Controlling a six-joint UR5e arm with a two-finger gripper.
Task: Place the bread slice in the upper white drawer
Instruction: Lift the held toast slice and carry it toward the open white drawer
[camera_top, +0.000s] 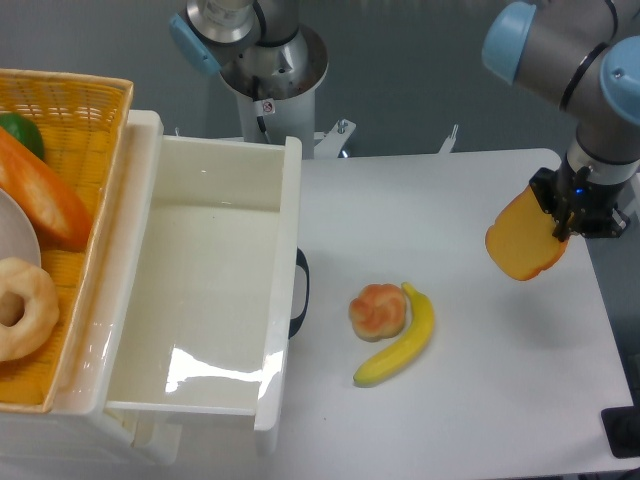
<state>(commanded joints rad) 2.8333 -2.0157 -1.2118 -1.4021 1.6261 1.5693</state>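
Camera view: we look down on a white table (480, 400) with the arm's base at its far edge. The largest thing is the drawer (200, 290), pulled open over the table's left part, its glossy white inside bare and catching a glare near the front edge. Its dark curved handle (301, 293) faces right, towards the middle of the table.

Left of the drawer, on top of the cabinet, sits a yellow basket (85, 110). In it we see a baguette (45, 195) lying at a slant, something green (20, 135) at the back behind it, a pale ring-shaped pastry (25, 305) towards the front, and part of a grey plate (12, 235) at the left edge.

The arm (570, 50) reaches in from the upper right corner of the frame. Its gripper (562, 215) hangs over the table's right edge, closed on the slice (525, 240), which it pinches by the upper right end. The slice is lifted clear of the table, its yellow-orange face tilted towards us and its lower end hanging down to the left. It is well apart from the drawer.

Near the table's middle lies a banana (400, 345), curved, running from upper right to lower left. A bun (378, 311) rests just left of it, touching it.
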